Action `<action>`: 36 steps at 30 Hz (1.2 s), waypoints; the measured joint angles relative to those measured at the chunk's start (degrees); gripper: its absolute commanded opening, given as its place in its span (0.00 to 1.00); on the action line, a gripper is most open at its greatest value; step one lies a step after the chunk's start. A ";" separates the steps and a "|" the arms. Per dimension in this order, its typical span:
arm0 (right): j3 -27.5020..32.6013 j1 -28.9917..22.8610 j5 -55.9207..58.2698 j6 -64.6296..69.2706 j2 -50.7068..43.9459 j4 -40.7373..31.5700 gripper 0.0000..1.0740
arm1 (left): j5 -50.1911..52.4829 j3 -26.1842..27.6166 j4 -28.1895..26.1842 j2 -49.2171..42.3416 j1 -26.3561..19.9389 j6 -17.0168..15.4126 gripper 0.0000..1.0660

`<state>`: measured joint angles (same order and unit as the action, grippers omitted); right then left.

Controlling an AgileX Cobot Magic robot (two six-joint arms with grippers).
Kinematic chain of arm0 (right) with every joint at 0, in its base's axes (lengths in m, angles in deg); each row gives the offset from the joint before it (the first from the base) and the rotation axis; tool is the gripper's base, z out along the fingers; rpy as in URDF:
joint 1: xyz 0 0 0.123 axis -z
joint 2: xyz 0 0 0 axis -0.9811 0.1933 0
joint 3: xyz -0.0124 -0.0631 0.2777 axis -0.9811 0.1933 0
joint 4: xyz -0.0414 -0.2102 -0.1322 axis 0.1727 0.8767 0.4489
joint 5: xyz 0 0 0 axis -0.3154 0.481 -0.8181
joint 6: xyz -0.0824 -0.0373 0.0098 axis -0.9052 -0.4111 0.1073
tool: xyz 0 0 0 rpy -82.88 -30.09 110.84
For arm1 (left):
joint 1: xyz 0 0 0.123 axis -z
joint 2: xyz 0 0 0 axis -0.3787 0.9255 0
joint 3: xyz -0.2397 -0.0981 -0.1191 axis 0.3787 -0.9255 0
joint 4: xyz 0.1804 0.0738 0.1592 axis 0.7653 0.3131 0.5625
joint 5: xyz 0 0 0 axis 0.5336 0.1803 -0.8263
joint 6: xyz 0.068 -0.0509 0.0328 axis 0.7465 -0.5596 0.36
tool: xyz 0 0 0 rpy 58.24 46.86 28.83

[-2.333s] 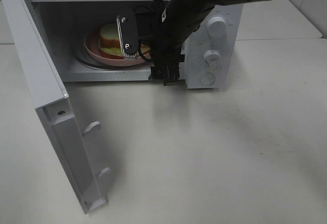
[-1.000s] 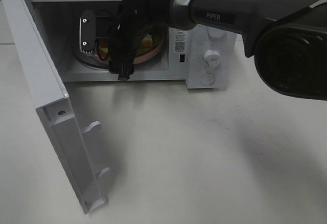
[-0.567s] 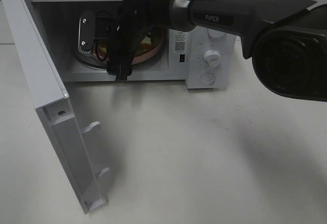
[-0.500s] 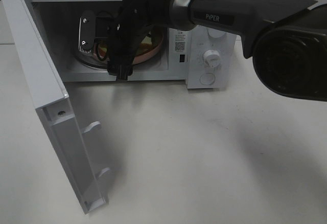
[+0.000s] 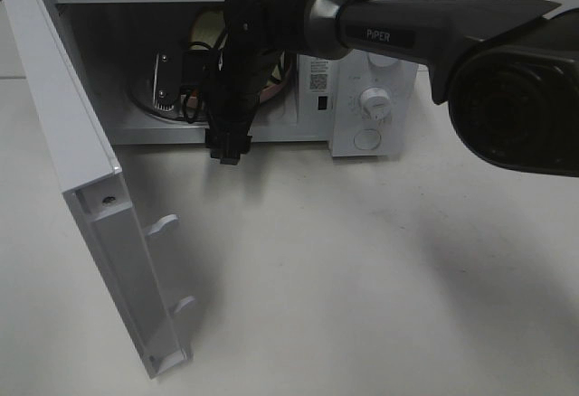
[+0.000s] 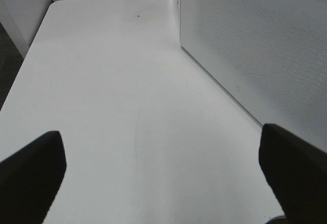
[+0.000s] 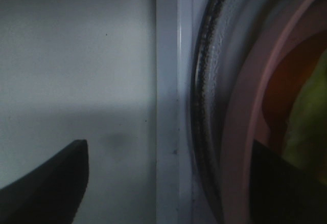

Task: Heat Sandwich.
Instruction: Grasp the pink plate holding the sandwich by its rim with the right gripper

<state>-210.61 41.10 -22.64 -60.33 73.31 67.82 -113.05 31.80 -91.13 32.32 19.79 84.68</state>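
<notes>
Since the earlier frame, our right gripper (image 5: pixel 185 84) has drawn back toward the microwave (image 5: pixel 371 80) mouth, fingers spread, holding nothing.
Our sandwich (image 7: pixel 306 116) on the plate (image 7: pixel 245 132) is mostly hidden by the arm, axis unclear; left gripper (image 6: pixel 163 168) gapes over table (image 6: pixel 117 81).

"PiPER" stands in white letters on the right arm (image 5: pixel 398 34).

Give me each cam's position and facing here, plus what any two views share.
Exterior high: mounted above, facing down at the table and the open microwave; the right arm reaches into its cavity.
Left wrist: on the left arm, low over the table beside the microwave's perforated outer wall; both dark tips of the left gripper show, jaws open.
Right wrist: at the cavity's mouth, close on the glass turntable, the pink plate and the sandwich; tips of the right gripper show, jaws open.
Shared: the exterior and left wrist views both see microwave and table.
</notes>
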 measured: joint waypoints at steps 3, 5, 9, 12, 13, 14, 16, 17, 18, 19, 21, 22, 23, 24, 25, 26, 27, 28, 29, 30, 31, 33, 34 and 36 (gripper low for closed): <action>2.23 0.52 -0.40 0.06 -1.66 1.38 0.72 | 0.00 0.00 0.00 0.00 0.00 0.00 0.91; 2.92 0.63 -0.69 0.06 -2.12 1.72 0.72 | 0.00 0.00 0.00 0.00 0.00 0.00 0.91; 5.56 1.60 -1.32 -0.06 -3.84 2.69 0.71 | 0.00 0.00 0.00 0.00 0.00 0.00 0.91; 6.99 1.83 -1.95 -0.06 -4.87 2.69 0.71 | 0.00 0.00 0.00 0.00 0.00 0.00 0.91; 7.10 1.83 -1.95 -0.06 -4.93 2.69 0.71 | 0.00 0.00 0.00 0.00 0.00 0.00 0.91; 7.10 1.83 -1.95 -0.06 -4.93 2.69 0.71 | 0.00 0.00 0.00 0.00 0.00 0.00 0.91; 7.10 1.83 -2.01 -0.06 -5.04 2.64 0.71 | 0.00 0.00 0.00 0.00 0.00 0.00 0.91; 7.10 1.83 -2.01 -0.06 -5.04 2.64 0.70 | 0.00 0.00 0.00 0.00 0.00 0.00 0.91; 7.16 1.83 -2.01 0.11 -5.04 2.64 0.68 | 0.00 0.00 0.00 0.00 0.00 0.00 0.91; 7.16 1.83 -2.01 0.11 -5.04 2.64 0.68 | 0.00 0.00 0.00 0.00 0.00 0.00 0.91; 7.16 1.83 -2.12 1.38 -5.04 2.64 0.58 | 0.00 0.00 0.00 0.00 0.00 0.00 0.91; 7.16 1.95 -2.41 1.83 -5.04 2.64 0.53 | 0.00 0.00 0.00 0.00 0.00 0.00 0.91; 7.16 2.01 -2.52 2.12 -5.04 2.64 0.48 | 0.00 0.00 0.00 0.00 0.00 0.00 0.91; 7.16 2.01 -2.52 2.12 -5.04 2.64 0.48 | 0.00 0.00 0.00 0.00 0.00 0.00 0.91; 7.16 2.06 -2.69 2.92 -5.04 2.64 0.43 | 0.00 0.00 0.00 0.00 0.00 0.00 0.91; 7.16 2.18 -3.21 3.67 -5.04 2.64 0.30 | 0.00 0.00 0.00 0.00 0.00 0.00 0.91; 7.16 2.23 -3.44 4.13 -5.10 2.64 0.23 | 0.00 0.00 0.00 0.00 0.00 0.00 0.91; 7.16 2.35 -3.55 4.41 -5.16 2.69 0.18 | 0.00 0.00 0.00 0.00 0.00 0.00 0.91; 7.16 2.35 -3.55 4.41 -5.16 2.69 0.18 | 0.00 0.00 0.00 0.00 0.00 0.00 0.91; 7.10 2.52 -3.72 4.58 -5.33 2.69 0.12 | 0.00 0.00 0.00 0.00 0.00 0.00 0.91; 7.10 2.52 -3.67 4.64 -5.44 2.69 0.03 | 0.00 0.00 0.00 0.00 0.00 0.00 0.91; 7.10 2.41 -3.67 4.58 -5.44 2.58 0.00 | 0.00 0.00 0.00 0.00 0.00 0.00 0.91; 7.10 2.41 -3.67 4.58 -5.44 2.58 0.00 | 0.00 0.00 0.00 0.00 0.00 0.00 0.91; 7.10 2.01 -3.32 4.58 -5.44 2.06 0.00 | 0.00 0.00 0.00 0.00 0.00 0.00 0.91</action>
<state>-203.51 43.11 -25.96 -55.74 67.87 69.88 -113.05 31.80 -91.13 32.32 19.79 84.68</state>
